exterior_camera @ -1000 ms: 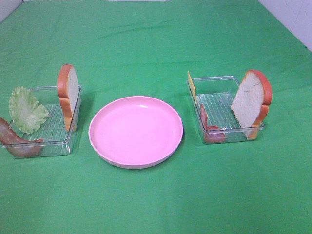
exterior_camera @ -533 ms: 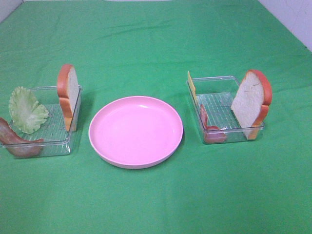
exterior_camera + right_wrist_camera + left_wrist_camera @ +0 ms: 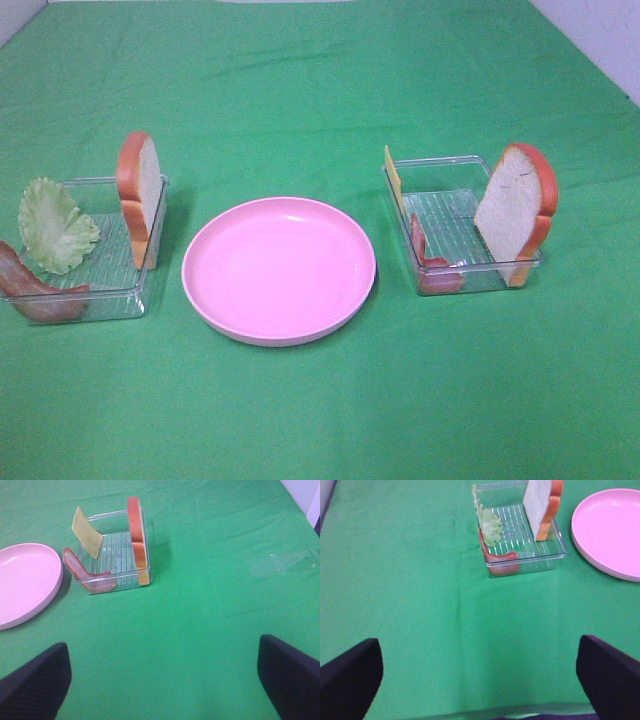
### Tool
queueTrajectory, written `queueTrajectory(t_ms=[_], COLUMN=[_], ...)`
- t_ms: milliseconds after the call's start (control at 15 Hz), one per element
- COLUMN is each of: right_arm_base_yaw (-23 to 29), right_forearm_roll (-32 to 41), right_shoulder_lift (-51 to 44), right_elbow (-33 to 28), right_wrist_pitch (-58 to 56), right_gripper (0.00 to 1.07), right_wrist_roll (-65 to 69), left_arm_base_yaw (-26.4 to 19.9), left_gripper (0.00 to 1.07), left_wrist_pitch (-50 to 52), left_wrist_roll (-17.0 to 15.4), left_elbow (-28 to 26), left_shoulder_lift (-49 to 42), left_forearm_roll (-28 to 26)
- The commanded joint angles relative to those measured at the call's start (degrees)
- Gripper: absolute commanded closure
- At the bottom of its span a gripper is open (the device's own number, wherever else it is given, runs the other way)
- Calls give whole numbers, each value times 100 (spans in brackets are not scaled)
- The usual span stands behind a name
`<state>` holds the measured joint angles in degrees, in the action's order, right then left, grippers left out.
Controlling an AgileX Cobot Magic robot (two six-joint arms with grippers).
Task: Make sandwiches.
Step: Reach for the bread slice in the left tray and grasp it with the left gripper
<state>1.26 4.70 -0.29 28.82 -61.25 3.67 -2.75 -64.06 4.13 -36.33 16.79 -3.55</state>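
Nothing has moved since the earlier frames. The left gripper [image 3: 480, 680] and right gripper [image 3: 165, 680] hang over the green cloth [image 3: 320, 80], jaws spread wide and holding nothing. Only dark fingertips [image 3: 350, 677] show, and the arms are cut off. Sandwich parts are unstacked. At 9 o'clock of the pink plate [image 3: 278, 270], the left tray [image 3: 110, 300] holds the upright left bread slice [image 3: 140, 195], lettuce [image 3: 55, 225] and left bacon strip [image 3: 35, 290]. At 3 o'clock, the right tray [image 3: 450, 163] holds the leaning right bread slice [image 3: 515, 210], cheese slice [image 3: 394, 178] and right bacon strip [image 3: 425, 258], blurred behind the clear wall.
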Motion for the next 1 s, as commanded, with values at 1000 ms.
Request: queueTrajectory(t_ms=[1000], right_arm_base_yaw=[-11], right_forearm_roll=[11], right_shoulder_lift=[-80], right_elbow=[-6], right_wrist_pitch=[86], right_gripper=[11], right_wrist_roll=[-97], left_arm_base_yaw=[791], left_gripper=[8], left_wrist_pitch=[-951], left_wrist_roll=[-413], left_elbow=[-5718], left_shoulder_lift=[8497], left_forearm_roll=[-23])
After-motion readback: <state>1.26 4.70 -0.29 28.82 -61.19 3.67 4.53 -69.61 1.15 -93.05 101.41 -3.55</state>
